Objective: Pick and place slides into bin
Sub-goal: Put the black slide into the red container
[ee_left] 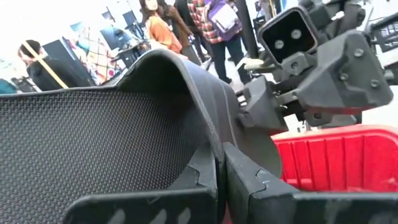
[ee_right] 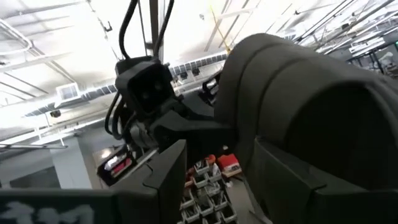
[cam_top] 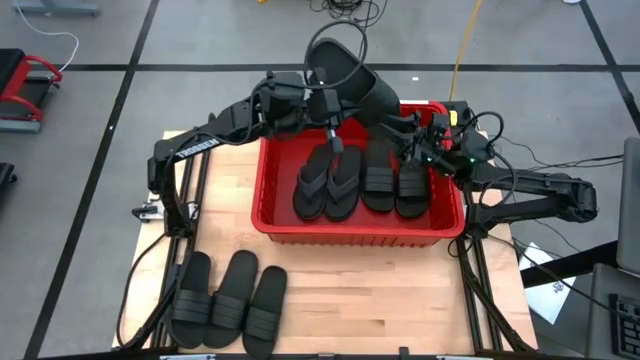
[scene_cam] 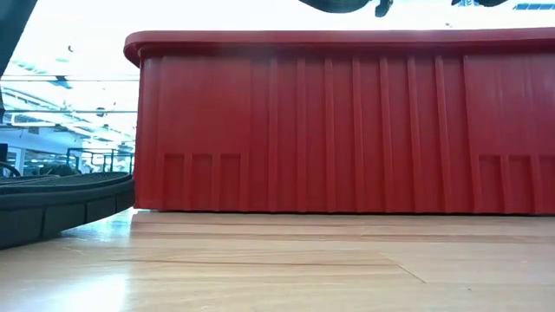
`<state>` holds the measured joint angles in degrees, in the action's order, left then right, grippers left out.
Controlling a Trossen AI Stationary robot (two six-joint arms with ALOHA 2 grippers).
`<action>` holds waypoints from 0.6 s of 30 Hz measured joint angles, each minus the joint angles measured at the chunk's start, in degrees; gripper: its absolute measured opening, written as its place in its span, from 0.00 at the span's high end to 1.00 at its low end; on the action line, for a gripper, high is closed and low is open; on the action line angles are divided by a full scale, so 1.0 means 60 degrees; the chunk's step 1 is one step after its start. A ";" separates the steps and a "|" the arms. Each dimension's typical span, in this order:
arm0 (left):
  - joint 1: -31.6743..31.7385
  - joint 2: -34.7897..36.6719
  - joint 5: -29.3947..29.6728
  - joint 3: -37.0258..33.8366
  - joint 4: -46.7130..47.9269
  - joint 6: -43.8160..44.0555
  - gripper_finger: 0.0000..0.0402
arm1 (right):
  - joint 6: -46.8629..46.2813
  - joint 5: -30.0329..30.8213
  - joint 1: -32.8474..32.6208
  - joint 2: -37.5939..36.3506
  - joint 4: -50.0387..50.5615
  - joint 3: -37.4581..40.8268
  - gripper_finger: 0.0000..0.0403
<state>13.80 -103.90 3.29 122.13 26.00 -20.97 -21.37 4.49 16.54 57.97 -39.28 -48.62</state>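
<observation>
The left (cam_top: 330,95) gripper clenches one ribbed-strap slide (cam_top: 350,72) above the red bin's (cam_top: 350,232) far rim; four slides lie inside.

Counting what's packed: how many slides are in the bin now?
Four lie in the bin: two flip-flops and two strapped slides. Three wait on the table; another is held above the bin's far edge.

Bin (cam_top: 355,229) glossy ribbed red plastic; slides (cam_top: 229,300) matt black rubber, lower left; table (cam_top: 380,300) smooth pale wood.
</observation>
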 joint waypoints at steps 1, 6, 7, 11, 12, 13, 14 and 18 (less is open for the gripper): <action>0.0000 0.0000 0.0079 0.0000 -0.0029 -0.0060 1.00 | -0.0009 0.0000 0.0019 -0.0010 0.0060 0.0000 0.57; 0.0042 0.0074 0.0425 0.0000 -0.0283 -0.0612 1.00 | 0.0110 0.0048 0.0028 -0.0004 0.0106 0.0000 0.57; 0.0058 0.0092 0.0375 0.0000 -0.0450 -0.0600 1.00 | 0.0181 0.0093 0.0028 -0.0029 0.0105 0.0000 0.57; 0.0119 0.0219 0.0243 0.0004 -0.0479 -0.0541 1.00 | 0.0259 0.0484 0.0032 -0.0036 0.0079 0.0000 0.57; 0.0116 0.0219 0.0236 0.0004 -0.0460 -0.0554 1.00 | 0.0291 0.0488 0.0053 -0.0049 0.0086 0.0000 0.57; 0.0109 0.0215 0.0203 0.0004 -0.0407 -0.0539 1.00 | 0.0369 0.0492 0.0057 -0.0057 0.0088 0.0000 0.57; 0.0109 0.0215 0.0124 0.0004 -0.0328 -0.0462 1.00 | 0.0458 0.0488 0.0061 -0.0064 0.0061 0.0000 0.57; 0.0001 0.0215 -0.0023 0.0004 -0.0268 -0.0256 1.00 | 0.0779 0.0707 0.0057 -0.0112 0.0006 0.0000 0.57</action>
<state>13.81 -102.61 3.15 122.15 24.39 -22.50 -16.69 8.73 16.88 57.30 -39.24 -48.62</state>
